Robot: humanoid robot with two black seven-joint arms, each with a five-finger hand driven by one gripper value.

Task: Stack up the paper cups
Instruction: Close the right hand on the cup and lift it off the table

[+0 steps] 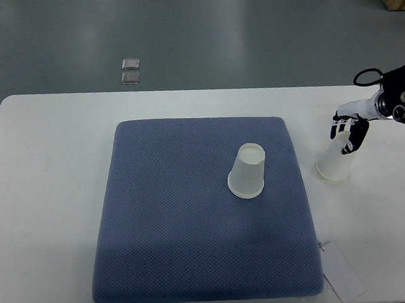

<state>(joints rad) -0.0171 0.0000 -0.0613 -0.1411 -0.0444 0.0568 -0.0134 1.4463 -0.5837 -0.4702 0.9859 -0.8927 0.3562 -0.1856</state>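
Note:
One white paper cup (247, 171) stands upside down near the middle of the blue mat (170, 245). A second white paper cup (333, 166) stands upside down on the white table, just right of the mat. My right hand (346, 134) comes in from the right edge and sits at the top of that second cup, its black-tipped fingers around the cup's upper end. The cup's base still rests on the table. My left arm does not show.
The white table (44, 184) carries the mat. A white paper slip (342, 271) lies near the front right corner. Two small metal plates (130, 71) lie on the grey floor beyond the table.

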